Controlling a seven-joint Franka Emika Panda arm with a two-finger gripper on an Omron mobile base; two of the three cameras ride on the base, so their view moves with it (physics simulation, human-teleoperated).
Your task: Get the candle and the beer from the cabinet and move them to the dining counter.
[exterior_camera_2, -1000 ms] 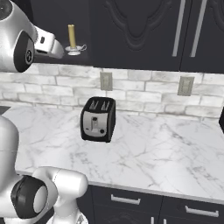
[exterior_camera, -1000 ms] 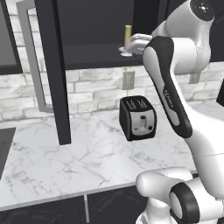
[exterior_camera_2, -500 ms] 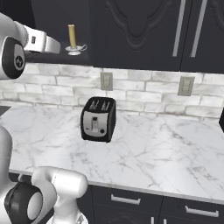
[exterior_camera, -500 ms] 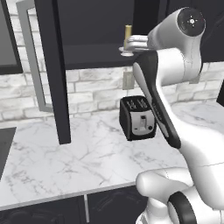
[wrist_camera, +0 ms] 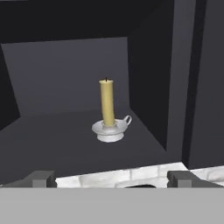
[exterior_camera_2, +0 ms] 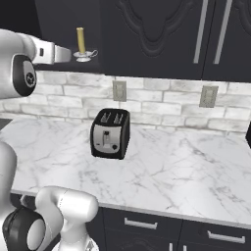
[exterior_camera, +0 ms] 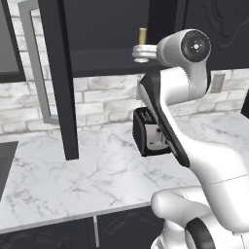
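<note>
The candle (wrist_camera: 107,105), a pale-yellow stick upright in a small round silvery holder with a loop handle, stands on the floor of the open cabinet (wrist_camera: 61,78), toward the cabinet's right inner wall and well forward of its back wall. In the left base view the candle (exterior_camera: 142,38) shows at the cabinet's lower edge, just behind the arm's upper joint; in the right base view the candle (exterior_camera_2: 81,41) stands on the cabinet shelf (exterior_camera_2: 68,29) just beyond the end of the arm. The gripper (wrist_camera: 111,178) faces the candle from in front of the cabinet's lower edge, its fingers spread wide and released, grasping nothing; the candle lies ahead of them, apart from both tips. The cabinet's door (exterior_camera: 61,78) hangs swung open, with its grey bar handle (exterior_camera: 36,63) to the left of the cabinet opening. Below the cabinet, a black-and-silver toaster (exterior_camera_2: 111,133) sits on the white marble worktop (exterior_camera_2: 176,176), against the pale brick backsplash (exterior_camera_2: 162,103).
</note>
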